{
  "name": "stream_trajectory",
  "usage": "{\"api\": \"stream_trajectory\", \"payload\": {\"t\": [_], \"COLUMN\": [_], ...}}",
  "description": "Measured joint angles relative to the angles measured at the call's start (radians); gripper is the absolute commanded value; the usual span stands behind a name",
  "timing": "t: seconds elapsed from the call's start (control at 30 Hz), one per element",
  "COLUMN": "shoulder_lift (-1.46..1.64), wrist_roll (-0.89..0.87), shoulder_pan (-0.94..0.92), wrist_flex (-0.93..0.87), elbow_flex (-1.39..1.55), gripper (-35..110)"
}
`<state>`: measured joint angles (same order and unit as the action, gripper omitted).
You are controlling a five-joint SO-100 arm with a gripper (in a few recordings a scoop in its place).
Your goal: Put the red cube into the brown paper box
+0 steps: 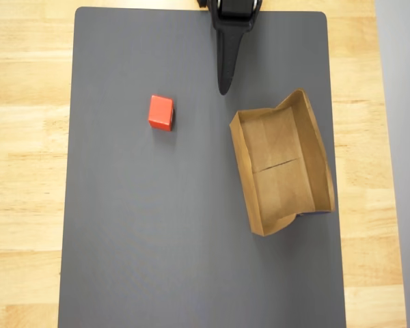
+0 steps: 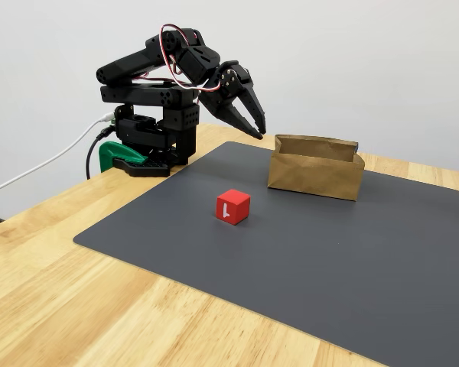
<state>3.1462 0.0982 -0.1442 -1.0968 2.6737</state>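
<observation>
The red cube sits on the dark grey mat, left of centre in the overhead view; in the fixed view the red cube shows a white mark on its front face. The brown paper box lies to the cube's right, open side up and with nothing in it; in the fixed view the box stands behind and right of the cube. My black gripper hangs above the mat's far edge, between cube and box, well apart from both. In the fixed view the gripper points down, its fingers close together with nothing between them.
The grey mat covers most of the wooden table. The arm's base is clamped at the table's far left corner, with cables trailing off left. A plain wall stands behind.
</observation>
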Motion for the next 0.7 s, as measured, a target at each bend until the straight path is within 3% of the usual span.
{"api": "stream_trajectory", "payload": {"t": [0.23, 0.43, 0.7], "shoulder_lift": [0.0, -0.005, -0.087], "wrist_roll": [-0.009, -0.003, -0.029], "shoulder_pan": [-0.017, -0.063, -0.126], "wrist_flex": [0.0, 0.002, -0.04], "elbow_flex": [0.0, 0.0, -0.081], "gripper": [1, 16, 20]}}
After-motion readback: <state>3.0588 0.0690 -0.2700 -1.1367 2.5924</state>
